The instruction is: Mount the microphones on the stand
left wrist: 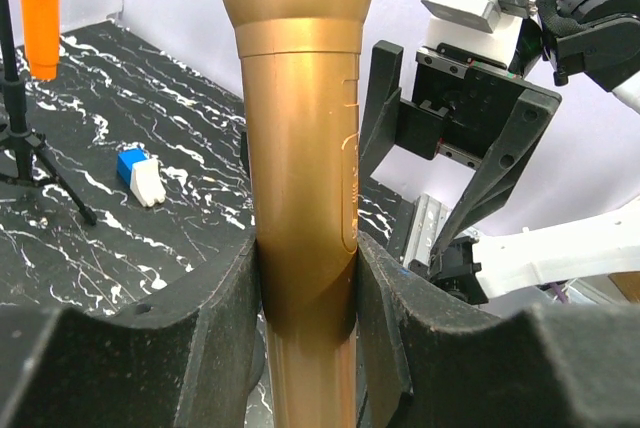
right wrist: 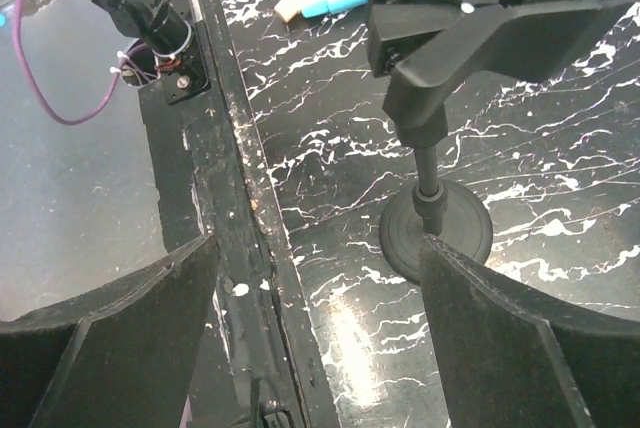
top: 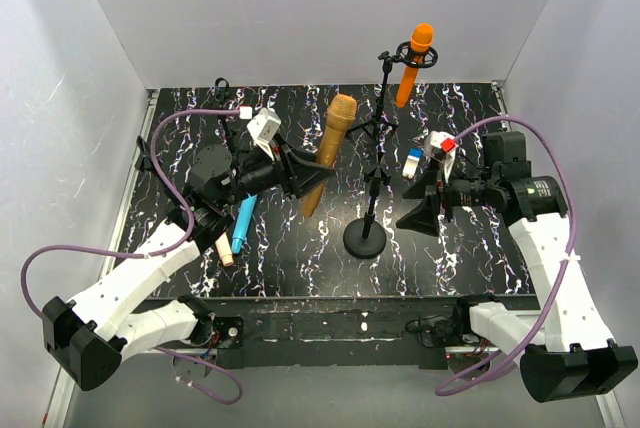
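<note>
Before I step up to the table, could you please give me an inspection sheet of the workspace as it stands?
Surface: table, black with white marbling.
Job's things: orange microphone clipped on the tripod stand; gold-bronze microphone held off the table; light blue microphone and pink-beige microphone lying flat by the left arm; round-base stand, clip empty.
Clutter: blue-and-white block on the table.
Pincers: left pincer shut on the gold-bronze microphone; right pincer open, holding nothing.
Cables: left purple cable and right purple cable loop off the arms.
Surroundings: white walls on three sides.
</note>
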Tool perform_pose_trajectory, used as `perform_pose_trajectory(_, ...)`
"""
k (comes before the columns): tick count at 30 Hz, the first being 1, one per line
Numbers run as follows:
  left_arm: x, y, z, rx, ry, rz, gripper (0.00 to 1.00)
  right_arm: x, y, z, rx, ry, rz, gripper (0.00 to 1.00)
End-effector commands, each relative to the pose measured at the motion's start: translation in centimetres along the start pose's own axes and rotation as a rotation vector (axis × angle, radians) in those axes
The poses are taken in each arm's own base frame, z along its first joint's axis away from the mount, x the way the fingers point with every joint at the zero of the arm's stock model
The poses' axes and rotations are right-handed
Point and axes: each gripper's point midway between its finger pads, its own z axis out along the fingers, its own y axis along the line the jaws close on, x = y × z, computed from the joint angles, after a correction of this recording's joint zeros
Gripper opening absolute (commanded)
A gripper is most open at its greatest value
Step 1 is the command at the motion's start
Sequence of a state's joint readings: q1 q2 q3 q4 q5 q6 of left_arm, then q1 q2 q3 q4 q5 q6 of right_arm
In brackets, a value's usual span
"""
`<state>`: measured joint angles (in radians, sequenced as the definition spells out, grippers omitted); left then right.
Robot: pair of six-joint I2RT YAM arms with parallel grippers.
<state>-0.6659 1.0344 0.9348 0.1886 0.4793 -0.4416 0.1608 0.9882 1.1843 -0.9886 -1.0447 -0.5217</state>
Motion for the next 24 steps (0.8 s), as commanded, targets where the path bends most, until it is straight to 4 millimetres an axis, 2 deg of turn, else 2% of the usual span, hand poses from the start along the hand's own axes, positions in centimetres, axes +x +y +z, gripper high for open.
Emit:
perform_pose_trajectory(1, 0.2, 0.1, -0.5, -0.016, -0.014, 0.025, 0.0, 0.1, -1.5, 1.1, 0.032, -0.015, 0.002, 0.86)
perform_pose_trajectory(4, 0.9, 0.6, -1.0, -0.043, -0.006, 0.027, 0.0, 1.0, -2.2, 2.2, 0.021, -0.038, 0.0, 0.85)
perform_pose_trajectory(5, 1.2, 0.7, -1.4, -0.053, -0.004, 0.026, 0.0, 2.3, -2.7, 3.0, 0.014, -0.038, 0.006, 0.85)
perform_pose_trajectory(8, 1.9, 1.0, -2.3, -0.08, -0.008, 0.014, 0.0, 4.2, -4.2, 4.3, 0.032, -0.062, -0.02, 0.85)
perform_pose_trajectory(15, 2.9, 1.0, -4.3, -0.118, -0.003, 0.008, 0.0, 6.7, -5.6, 5.7, 0.065, -0.09, -0.1, 0.84)
perform_pose_trajectory(18, 2.6, 0.9, -4.6, -0.128, -0.009, 0.014, 0.0, 6.8, -5.5, 6.1, 0.062, -0.106, -0.114, 0.82)
perform_pose_trajectory(24, 1.9, 1.2, -5.1, -0.168, -0.004, 0.051, 0.0, 4.2, -6.7, 6.2, 0.143, -0.149, -0.111, 0.78)
